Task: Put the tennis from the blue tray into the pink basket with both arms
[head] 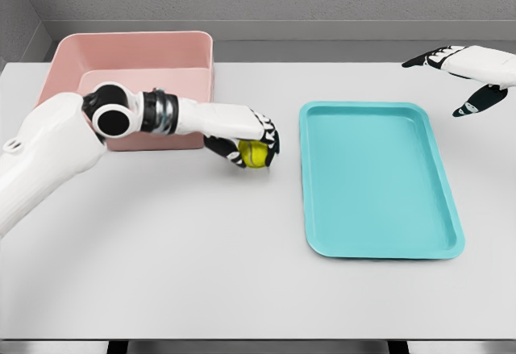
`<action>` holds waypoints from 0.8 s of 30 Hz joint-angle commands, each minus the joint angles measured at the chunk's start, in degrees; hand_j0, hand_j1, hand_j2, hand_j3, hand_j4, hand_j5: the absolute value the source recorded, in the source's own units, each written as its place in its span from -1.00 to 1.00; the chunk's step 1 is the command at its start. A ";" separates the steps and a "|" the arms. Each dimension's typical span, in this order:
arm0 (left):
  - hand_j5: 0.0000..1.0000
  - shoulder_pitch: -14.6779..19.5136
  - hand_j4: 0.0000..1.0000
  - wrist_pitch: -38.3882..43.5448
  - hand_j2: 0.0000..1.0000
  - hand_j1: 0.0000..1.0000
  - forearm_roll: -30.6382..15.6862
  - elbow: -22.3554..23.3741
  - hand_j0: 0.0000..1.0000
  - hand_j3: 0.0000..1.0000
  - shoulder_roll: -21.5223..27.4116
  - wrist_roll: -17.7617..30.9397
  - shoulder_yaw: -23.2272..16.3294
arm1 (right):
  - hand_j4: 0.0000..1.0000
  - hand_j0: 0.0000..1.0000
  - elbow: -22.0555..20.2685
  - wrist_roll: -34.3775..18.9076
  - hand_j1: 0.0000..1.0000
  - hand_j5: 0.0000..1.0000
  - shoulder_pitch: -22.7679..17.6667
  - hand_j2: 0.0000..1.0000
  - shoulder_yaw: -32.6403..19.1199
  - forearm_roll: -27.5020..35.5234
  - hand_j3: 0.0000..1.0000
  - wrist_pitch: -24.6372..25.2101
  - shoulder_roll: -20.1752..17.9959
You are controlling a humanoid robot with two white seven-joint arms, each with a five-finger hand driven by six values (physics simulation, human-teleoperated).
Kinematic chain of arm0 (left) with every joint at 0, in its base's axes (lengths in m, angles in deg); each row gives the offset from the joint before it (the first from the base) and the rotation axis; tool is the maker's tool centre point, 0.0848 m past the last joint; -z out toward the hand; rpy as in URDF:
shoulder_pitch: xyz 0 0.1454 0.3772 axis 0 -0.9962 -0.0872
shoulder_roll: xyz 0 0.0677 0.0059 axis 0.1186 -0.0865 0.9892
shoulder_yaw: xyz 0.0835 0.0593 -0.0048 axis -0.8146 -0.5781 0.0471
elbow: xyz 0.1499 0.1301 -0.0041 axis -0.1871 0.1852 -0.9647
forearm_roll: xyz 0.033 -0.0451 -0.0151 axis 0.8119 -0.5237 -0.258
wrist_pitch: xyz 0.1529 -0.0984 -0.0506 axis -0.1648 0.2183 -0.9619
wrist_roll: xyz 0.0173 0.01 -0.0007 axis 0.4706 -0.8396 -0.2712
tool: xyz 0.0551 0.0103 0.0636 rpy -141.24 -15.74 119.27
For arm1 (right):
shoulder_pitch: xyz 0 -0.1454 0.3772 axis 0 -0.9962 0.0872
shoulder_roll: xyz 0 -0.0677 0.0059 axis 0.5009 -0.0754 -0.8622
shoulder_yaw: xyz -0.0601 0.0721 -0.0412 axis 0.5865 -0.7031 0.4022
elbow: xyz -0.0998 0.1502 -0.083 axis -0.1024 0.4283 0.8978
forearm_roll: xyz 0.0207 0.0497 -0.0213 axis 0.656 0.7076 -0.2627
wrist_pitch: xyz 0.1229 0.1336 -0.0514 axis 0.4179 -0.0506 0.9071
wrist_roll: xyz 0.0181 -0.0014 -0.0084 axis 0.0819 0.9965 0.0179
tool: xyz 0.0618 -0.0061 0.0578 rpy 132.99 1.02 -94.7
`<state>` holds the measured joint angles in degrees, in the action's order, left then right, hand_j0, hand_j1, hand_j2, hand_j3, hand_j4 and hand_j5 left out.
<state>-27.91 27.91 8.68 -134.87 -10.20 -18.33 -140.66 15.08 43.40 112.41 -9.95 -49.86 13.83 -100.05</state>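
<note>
Left hand (246,140): fingers curled around the tennis ball (255,154), palm over it, dark fingertips wrapping both sides. Ball is yellow-green and sits low in the grasp, over the bare table (201,249), in the gap between pink basket and blue tray; contact with the tabletop cannot be told. Left forearm runs across in front of the pink basket (133,52), covering part of its front wall. Blue tray (375,245) lies just right of the hand, not touching it. Right hand (463,76): fingers spread and relaxed, holding nothing, hovering past the tray's far right corner.
</note>
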 commanded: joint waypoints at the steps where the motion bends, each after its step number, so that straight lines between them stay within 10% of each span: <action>1: -0.06 0.00 -0.06 0.19 -0.06 -0.06 -0.87 -2.01 -0.06 -0.06 1.07 -0.03 1.17 | 1.00 1.00 -0.01 0.03 1.00 1.00 0.00 1.00 -0.07 0.36 1.00 0.12 -0.03; 24: -0.06 4.74 -0.06 0.19 -0.06 -0.06 -5.44 -3.33 -0.06 -0.06 6.17 -0.03 3.90 | 1.00 1.00 -0.01 0.20 1.00 1.00 0.00 1.00 -0.16 0.36 1.00 0.12 -0.03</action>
<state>-23.07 27.92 4.13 -138.23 -4.57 -18.33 -136.83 15.08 43.57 112.41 -10.01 -49.86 13.83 -100.02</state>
